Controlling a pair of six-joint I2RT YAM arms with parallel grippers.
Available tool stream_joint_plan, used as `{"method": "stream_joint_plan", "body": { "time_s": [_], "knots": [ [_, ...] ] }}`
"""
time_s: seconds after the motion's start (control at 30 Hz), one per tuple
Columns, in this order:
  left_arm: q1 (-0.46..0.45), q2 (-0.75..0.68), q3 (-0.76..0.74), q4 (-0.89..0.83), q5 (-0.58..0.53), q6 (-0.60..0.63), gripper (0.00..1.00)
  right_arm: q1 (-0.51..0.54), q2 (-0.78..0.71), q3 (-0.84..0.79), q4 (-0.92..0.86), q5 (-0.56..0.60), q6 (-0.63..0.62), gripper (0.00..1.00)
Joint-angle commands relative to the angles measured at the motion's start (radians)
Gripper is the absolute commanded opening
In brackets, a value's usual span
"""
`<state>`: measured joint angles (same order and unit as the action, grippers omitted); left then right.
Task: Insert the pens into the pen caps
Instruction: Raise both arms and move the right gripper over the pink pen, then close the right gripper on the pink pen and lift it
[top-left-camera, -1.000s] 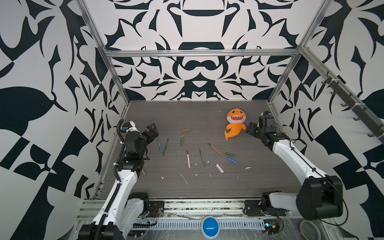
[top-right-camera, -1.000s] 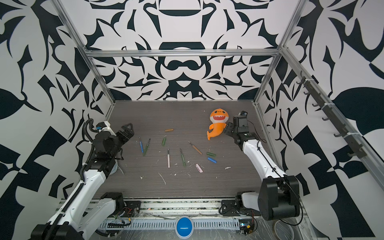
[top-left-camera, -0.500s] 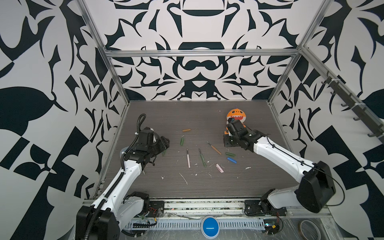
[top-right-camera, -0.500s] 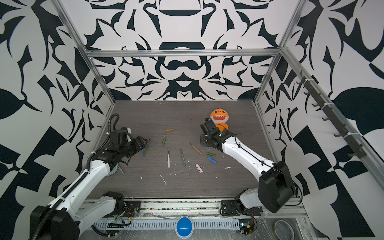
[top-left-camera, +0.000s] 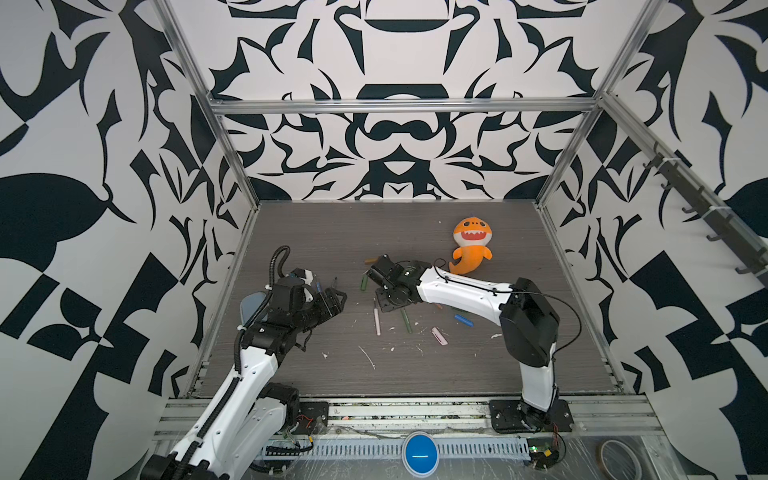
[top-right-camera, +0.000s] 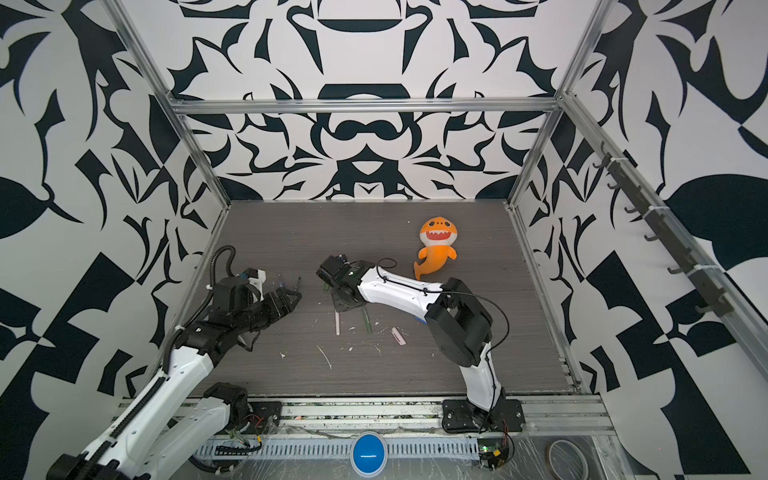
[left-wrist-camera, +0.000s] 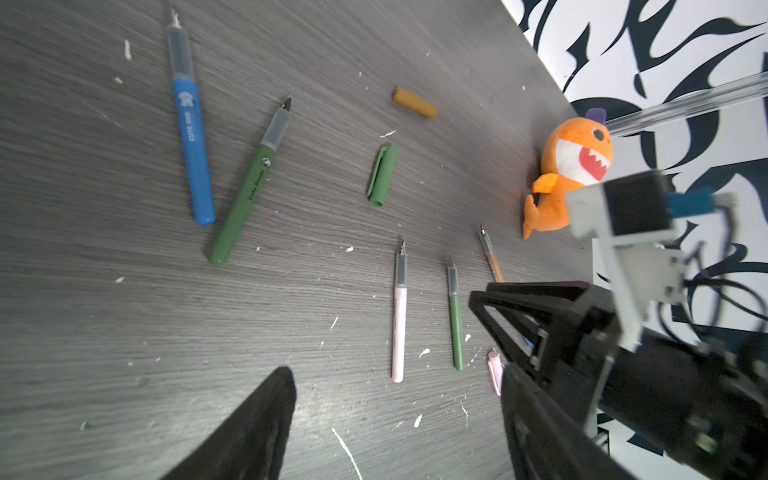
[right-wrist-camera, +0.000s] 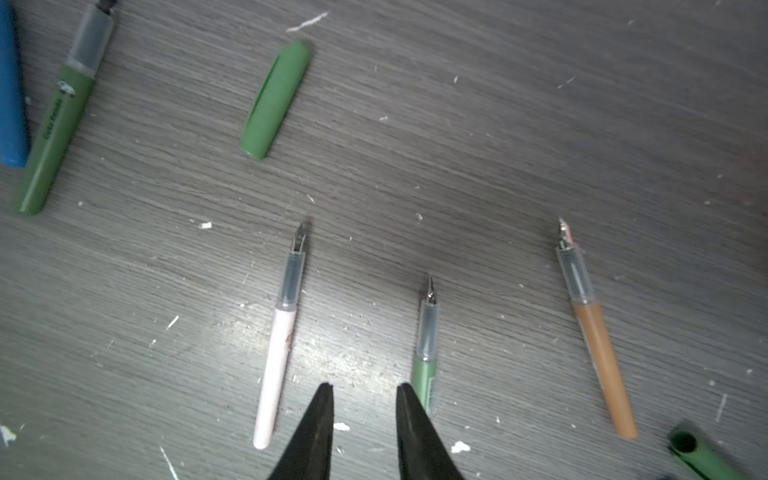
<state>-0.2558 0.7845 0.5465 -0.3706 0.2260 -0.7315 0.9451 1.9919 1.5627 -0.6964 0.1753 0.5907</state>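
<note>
Several uncapped pens lie on the dark table. My right gripper (right-wrist-camera: 365, 390) (top-left-camera: 385, 302) hovers low between a pale pink pen (right-wrist-camera: 276, 357) and a thin green pen (right-wrist-camera: 426, 345), its jaws a little apart with nothing between them. An orange-brown pen (right-wrist-camera: 598, 345) lies beside these. A green cap (right-wrist-camera: 276, 99) lies farther off, and a mustard cap (left-wrist-camera: 414, 102) beyond it. A blue pen (left-wrist-camera: 191, 137) and a dark green pen (left-wrist-camera: 249, 187) lie side by side ahead of my left gripper (left-wrist-camera: 399, 395) (top-left-camera: 338, 299), which is open wide and empty. Near the right arm lie a pink cap (top-left-camera: 439, 336) and a blue cap (top-left-camera: 463, 320).
An orange plush shark (top-left-camera: 471, 245) lies at the back right of the table. White scraps (top-left-camera: 368, 357) litter the front middle. Patterned walls close in the table on three sides. My two grippers stand close together near the middle.
The right arm has swung from beside the shark across to the middle, over the pink and green pens. The left arm has drawn back and lowered towards the middle.
</note>
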Motion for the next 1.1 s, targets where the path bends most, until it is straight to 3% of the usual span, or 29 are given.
{"method": "stream_joint_plan", "body": {
  "time_s": [0.0, 0.6, 0.73, 1.07],
  "knots": [
    [0.0, -0.053, -0.027, -0.008, -0.011, -0.014, 0.8, 0.021, 0.023, 0.079, -0.047, -0.015, 0.058, 0.29],
    [0.0, -0.122, -0.034, -0.059, -0.02, 0.001, 0.8, 0.031, 0.185, 0.195, -0.038, -0.038, 0.14, 0.32],
    [0.0, -0.123, -0.038, -0.057, -0.016, 0.001, 0.8, 0.031, 0.213, 0.21, -0.025, -0.04, 0.161, 0.26],
    [-0.001, -0.117, -0.034, -0.06, -0.022, 0.008, 0.8, 0.031, 0.231, 0.19, -0.009, -0.023, 0.193, 0.27]
  ]
}}
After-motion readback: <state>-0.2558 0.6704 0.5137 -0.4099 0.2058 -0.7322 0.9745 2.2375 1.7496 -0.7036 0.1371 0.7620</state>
